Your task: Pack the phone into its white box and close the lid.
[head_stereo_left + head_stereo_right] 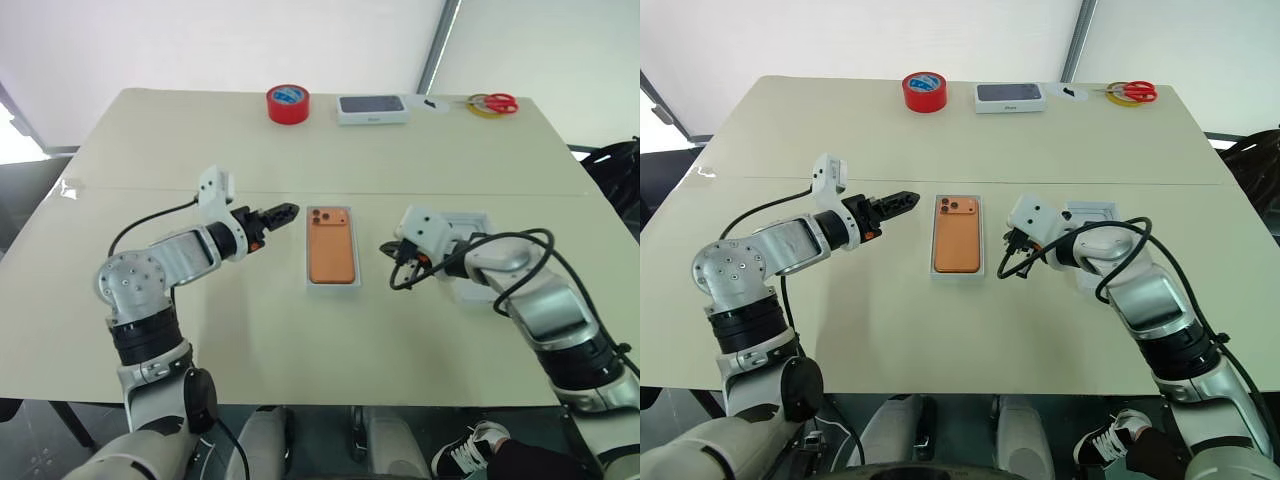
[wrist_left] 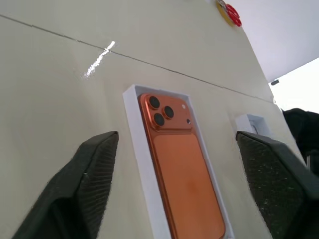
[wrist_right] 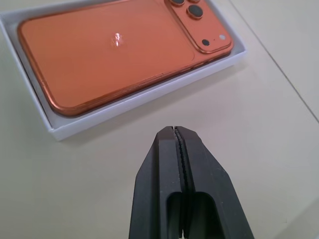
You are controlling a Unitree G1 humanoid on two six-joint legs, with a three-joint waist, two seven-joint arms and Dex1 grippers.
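Phone (image 1: pixel 332 249) already seated back-up in white box (image 1: pixel 311 283) at tabletop (image 1: pixel 150 130) centre; packing step judged done, lid step pending. Lid (image 1: pixel 470 226) seen open-side-up behind right arm, apparently empty. Left pincer (image 1: pixel 283 212) spread, empty, just beside box. Right pincer (image 1: pixel 385 249) pressed together, empty. Next: lid to be grasped, flipped, lowered squarely over box.
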